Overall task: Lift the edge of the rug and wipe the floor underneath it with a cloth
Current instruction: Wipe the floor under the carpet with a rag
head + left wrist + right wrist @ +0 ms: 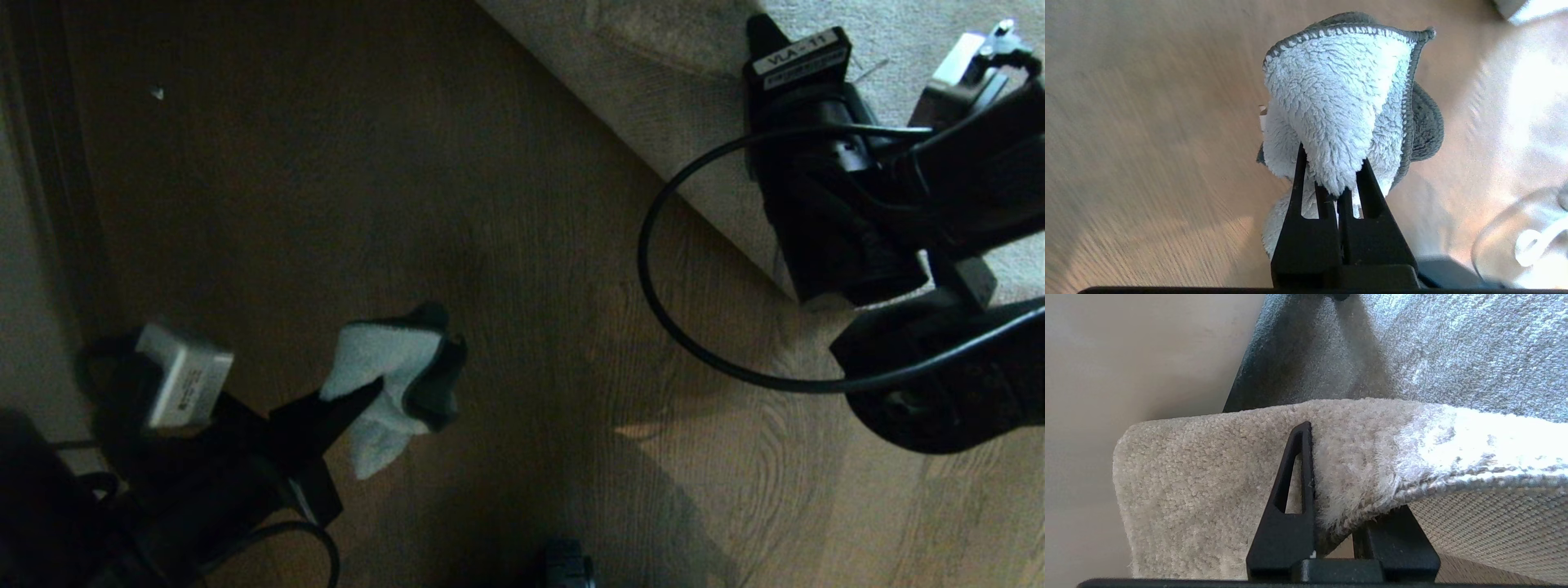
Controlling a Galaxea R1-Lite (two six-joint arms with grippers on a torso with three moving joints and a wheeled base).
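My left gripper (363,392) hangs at the lower left above the brown wood-grain floor (506,245), shut on the cloth (392,359). The cloth (1339,90) is fluffy and pale with a grey stitched hem, bunched over the left gripper (1333,155). My right gripper (767,41) is at the upper right over the grey-beige rug, whose rug edge (661,159) runs diagonally across the floor. In the right wrist view the right gripper (1327,449) is shut on the rug edge (1453,486), which is raised and shows its woven backing. One finger (1294,490) lies on the pile; the other is under the rug.
A black cable (653,269) loops from the right arm over the floor beside the rug. A pale wall and dark baseboard (33,245) border the far left. A small dark object (567,563) sits at the bottom edge. A clear rounded object (1515,245) lies near the left gripper.
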